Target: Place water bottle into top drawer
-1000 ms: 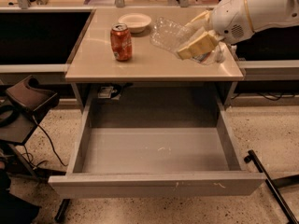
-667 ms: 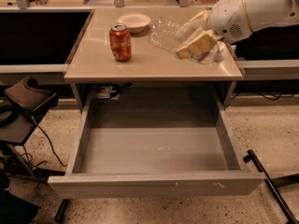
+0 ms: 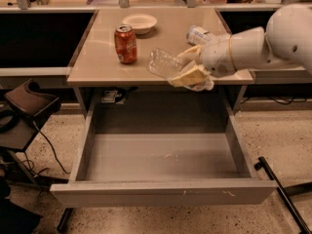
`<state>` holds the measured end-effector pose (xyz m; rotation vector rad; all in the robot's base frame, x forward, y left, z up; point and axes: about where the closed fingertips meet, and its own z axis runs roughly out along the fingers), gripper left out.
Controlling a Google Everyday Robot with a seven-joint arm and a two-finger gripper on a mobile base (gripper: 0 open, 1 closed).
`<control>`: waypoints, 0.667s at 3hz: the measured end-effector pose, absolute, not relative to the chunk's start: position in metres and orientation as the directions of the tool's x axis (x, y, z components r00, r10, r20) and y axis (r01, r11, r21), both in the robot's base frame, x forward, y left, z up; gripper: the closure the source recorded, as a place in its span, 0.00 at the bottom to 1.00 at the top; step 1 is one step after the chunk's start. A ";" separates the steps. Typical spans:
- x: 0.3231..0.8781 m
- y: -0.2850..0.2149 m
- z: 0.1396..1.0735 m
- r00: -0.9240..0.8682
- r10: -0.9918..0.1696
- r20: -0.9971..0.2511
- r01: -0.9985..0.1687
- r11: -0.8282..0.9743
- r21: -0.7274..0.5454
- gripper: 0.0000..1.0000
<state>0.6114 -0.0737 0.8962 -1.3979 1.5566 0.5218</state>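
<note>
The water bottle (image 3: 163, 63), clear ribbed plastic, is held on its side in my gripper (image 3: 189, 68), above the front edge of the beige table (image 3: 97, 57). The gripper's yellowish fingers (image 3: 191, 76) are shut on the bottle's right end, and the white arm (image 3: 258, 45) reaches in from the right. The top drawer (image 3: 161, 191), wide grey metal, is pulled fully open below; nothing shows inside it. The bottle hangs over the drawer's back part.
A red soda can (image 3: 126, 44) stands on the table left of the bottle. A white bowl (image 3: 139, 23) sits behind it. Another bottle with a white-and-blue label (image 3: 199, 34) lies behind the gripper. A dark chair (image 3: 24, 111) is at the left, a black bar (image 3: 282, 194) on the floor at the right.
The gripper has lowered the water bottle it already held.
</note>
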 end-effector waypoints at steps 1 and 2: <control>0.620 -0.057 0.841 0.111 -0.428 -0.897 -0.941 0.246 -0.234 1.00; 0.621 -0.051 0.801 0.087 -0.374 -0.923 -0.953 0.237 -0.186 1.00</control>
